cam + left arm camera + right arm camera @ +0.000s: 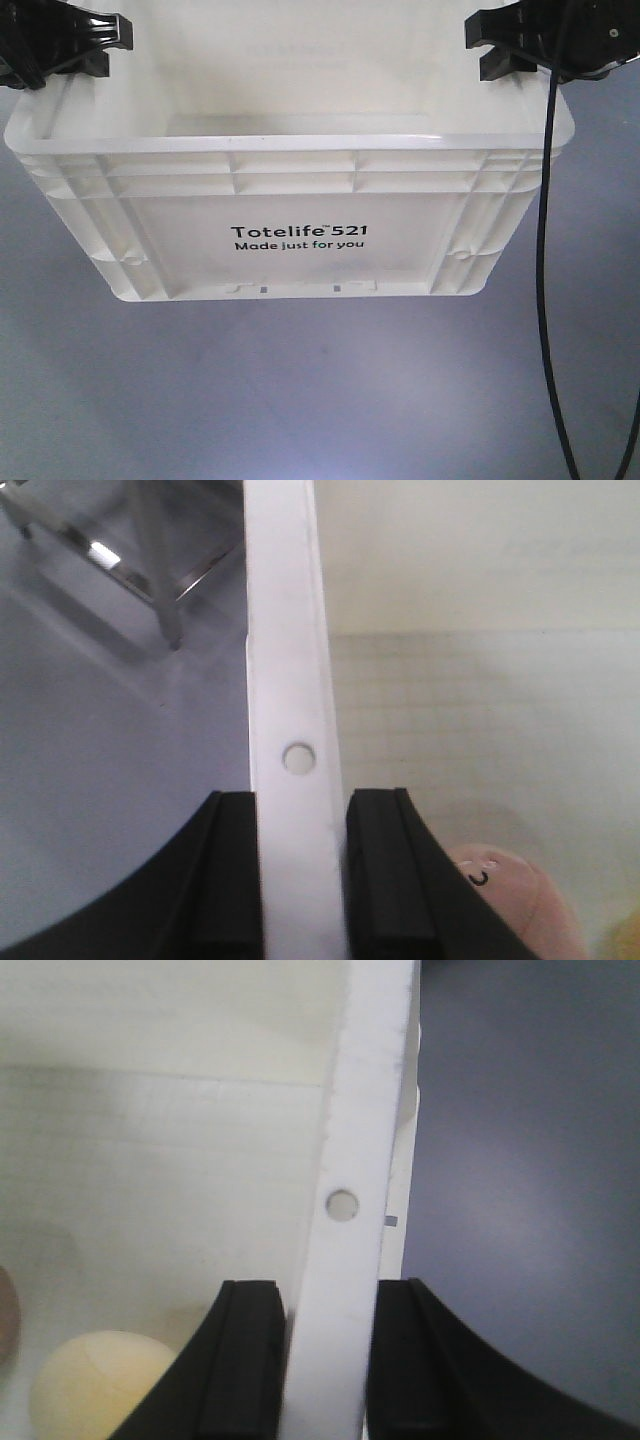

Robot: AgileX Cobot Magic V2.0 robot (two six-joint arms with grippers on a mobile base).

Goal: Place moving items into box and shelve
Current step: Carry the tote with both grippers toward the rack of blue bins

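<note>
The cream-white box (300, 190), printed "Totelife 521", fills the front view. My left gripper (62, 45) is at its left rim and my right gripper (508, 45) at its right rim. In the left wrist view the black jaws of my left gripper (300, 880) are shut on the box's rim (290, 680), one inside and one outside the wall. My right gripper (325, 1360) clamps the opposite rim (360, 1110) the same way. Inside lie a pinkish plush ball (520, 905) and a pale yellow ball (95, 1385). In the right wrist view the pinkish ball shows only as a brownish edge (8, 1310).
Grey-blue floor (300, 400) lies below and around the box. A black cable (545, 250) hangs down past the box's right side. Shiny metal frame legs (130, 560) stand on the floor beyond the box's left wall.
</note>
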